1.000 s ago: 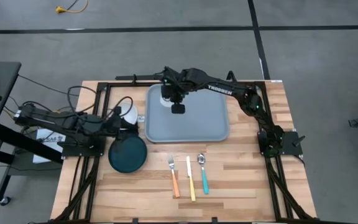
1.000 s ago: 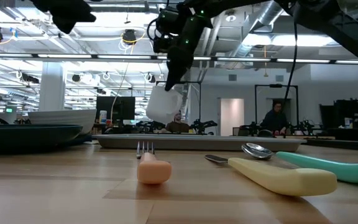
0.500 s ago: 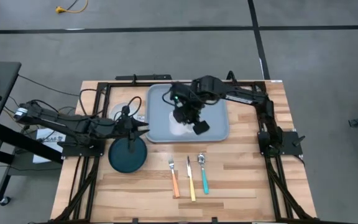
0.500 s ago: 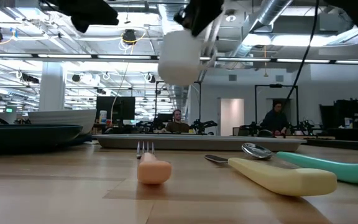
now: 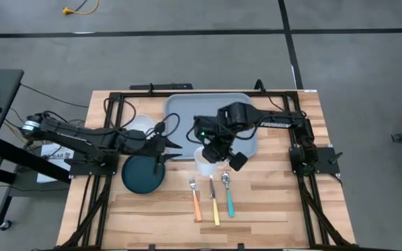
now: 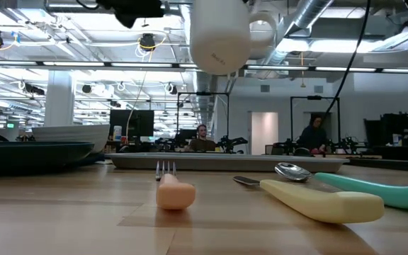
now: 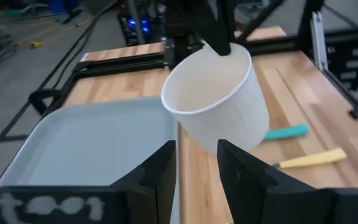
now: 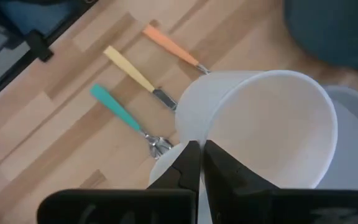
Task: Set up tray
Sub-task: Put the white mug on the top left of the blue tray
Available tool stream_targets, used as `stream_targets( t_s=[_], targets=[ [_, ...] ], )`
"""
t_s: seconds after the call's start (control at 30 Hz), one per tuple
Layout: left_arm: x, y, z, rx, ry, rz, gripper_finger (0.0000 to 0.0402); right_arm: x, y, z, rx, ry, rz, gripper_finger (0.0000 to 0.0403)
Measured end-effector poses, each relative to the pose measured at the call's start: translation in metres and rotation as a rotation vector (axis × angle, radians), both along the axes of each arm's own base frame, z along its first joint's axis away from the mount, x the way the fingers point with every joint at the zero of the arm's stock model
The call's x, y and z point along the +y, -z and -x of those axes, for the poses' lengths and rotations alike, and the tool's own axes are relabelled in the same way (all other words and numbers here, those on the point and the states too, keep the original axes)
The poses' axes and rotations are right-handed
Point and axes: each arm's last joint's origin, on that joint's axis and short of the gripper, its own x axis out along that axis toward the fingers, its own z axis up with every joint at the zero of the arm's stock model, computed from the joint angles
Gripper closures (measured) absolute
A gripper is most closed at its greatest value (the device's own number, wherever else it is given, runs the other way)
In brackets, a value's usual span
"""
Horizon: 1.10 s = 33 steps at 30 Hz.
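Observation:
The grey-blue tray lies flat on the far half of the table. My right gripper is shut on a white mug, which hangs in the air over the tray's near rim, high above the tabletop in the low view. My left gripper is open and hovers just left of the mug, pointing at it. In the left wrist view its fingers stand short of the mug and touch nothing. My right gripper holds the mug by its rim, beside the handle. One finger is inside the mug and the other outside. The fingers come from above, pointing down. The mug is lifted clear and hangs below them, slightly tilted.
A dark teal round plate lies left of the mug, and a white bowl sits beyond it. An orange fork, a yellow knife and a teal spoon lie side by side on the near half of the table.
My right gripper has carried the mug from over the tray's far left part toward the table's near edge, to above the tray's near rim, raising it. My left gripper has moved right, from over the white bowl toward the mug.

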Motion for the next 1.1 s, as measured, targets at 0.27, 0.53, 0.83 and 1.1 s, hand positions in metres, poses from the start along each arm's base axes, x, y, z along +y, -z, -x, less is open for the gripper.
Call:
stream_targets(
  t_s=[0.27, 0.53, 0.83, 1.1],
  targets=[
    [-0.004, 0.009, -0.022, 0.06, 0.085, -0.207, 0.0294, 0.021, 0.0, 0.002, -0.005, -0.068, 0.004, 0.0403],
    [-0.008, 0.023, -0.042, 0.055, 0.146, -0.361, 0.0294, 0.029, 0.0, 0.003, -0.005, -0.092, 0.006, 0.0403],
    [-0.015, 0.018, -0.045, -0.019, 0.225, -0.41, 0.0294, 0.032, 0.0, 0.005, 0.0, -0.134, -0.023, 0.0403],
    [-0.024, 0.016, -0.043, -0.053, 0.32, -0.431, 0.0294, 0.035, -0.001, 0.006, -0.035, -0.255, -0.109, 0.0403]
  ],
)
